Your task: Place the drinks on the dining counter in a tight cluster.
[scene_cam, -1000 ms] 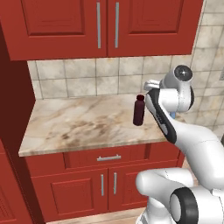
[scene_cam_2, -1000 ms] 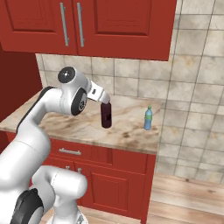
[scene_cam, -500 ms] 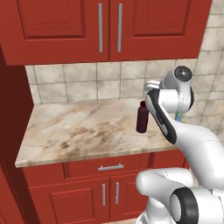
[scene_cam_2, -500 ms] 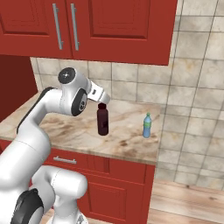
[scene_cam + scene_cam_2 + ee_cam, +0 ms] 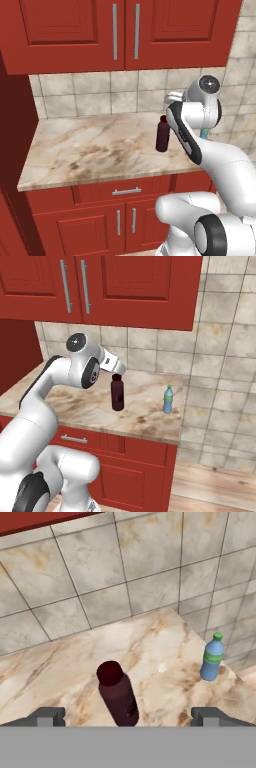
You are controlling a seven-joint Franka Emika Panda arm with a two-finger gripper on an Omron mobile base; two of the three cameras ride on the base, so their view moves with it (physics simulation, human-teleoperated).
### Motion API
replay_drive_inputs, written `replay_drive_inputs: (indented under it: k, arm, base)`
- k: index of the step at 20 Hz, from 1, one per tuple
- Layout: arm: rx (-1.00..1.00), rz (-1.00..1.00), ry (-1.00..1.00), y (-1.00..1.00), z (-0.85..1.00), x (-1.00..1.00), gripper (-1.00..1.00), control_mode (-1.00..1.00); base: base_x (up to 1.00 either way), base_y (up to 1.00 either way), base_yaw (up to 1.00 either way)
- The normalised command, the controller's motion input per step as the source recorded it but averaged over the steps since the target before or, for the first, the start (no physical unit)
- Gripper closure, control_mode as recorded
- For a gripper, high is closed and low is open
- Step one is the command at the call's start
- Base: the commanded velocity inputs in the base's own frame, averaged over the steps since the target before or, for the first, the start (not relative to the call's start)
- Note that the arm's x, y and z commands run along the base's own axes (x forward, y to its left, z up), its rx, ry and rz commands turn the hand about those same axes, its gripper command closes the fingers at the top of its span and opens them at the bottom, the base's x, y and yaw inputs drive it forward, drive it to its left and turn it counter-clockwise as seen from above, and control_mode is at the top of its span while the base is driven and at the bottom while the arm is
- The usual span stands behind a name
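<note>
A dark maroon bottle [image 5: 161, 134] [image 5: 117, 393] [image 5: 118, 695] stands upright on a marbled counter [image 5: 90, 145] with a tiled backsplash. A slim blue water bottle [image 5: 169, 400] [image 5: 212, 657] with a green band stands further right, near the counter's end. My gripper [image 5: 116, 372] [image 5: 128, 717] hovers well short of the maroon bottle, open, with the fingertips [image 5: 47, 716] spread wide on either side and nothing between them. In the left base view my arm covers most of the water bottle. The dining counter is out of view.
Red wall cabinets [image 5: 125, 30] hang low over the counter. Red base cabinets with a drawer [image 5: 125, 191] sit beneath it. A tall red panel [image 5: 12, 150] closes the left end. The tiled wall [image 5: 225, 371] turns a corner past the right end, above a wood floor [image 5: 220, 486].
Both base views have shifted a little, so the base has moved relative to the counter. The arm keeps its pose, the gripper stays open, and both bottles stand where they were.
</note>
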Motion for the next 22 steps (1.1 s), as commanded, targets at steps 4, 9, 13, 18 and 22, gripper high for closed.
replay_drive_inputs:
  k: [4, 9, 13, 18, 22]
  arm:
    - [0.00, 0.00, -0.01, -0.02, -0.03, 0.19, -1.00, -1.00]
    - [0.03, 0.21, -0.01, -0.51, -0.07, 0.66, -1.00, -1.00]
    - [0.03, 0.33, 0.00, -0.47, 0.00, 0.58, -1.00, -1.00]
    - [-0.02, 0.09, 0.08, -0.01, -0.13, 0.35, -1.00, -1.00]
    - [-0.05, -0.02, 0.21, 0.06, -0.14, 0.48, -1.00, -1.00]
  base:
    - [0.00, 0.00, 0.00]
    - [0.00, 0.00, 0.00]
    - [0.00, 0.00, 0.00]
    - [0.00, 0.00, 0.00]
    - [0.00, 0.00, 0.00]
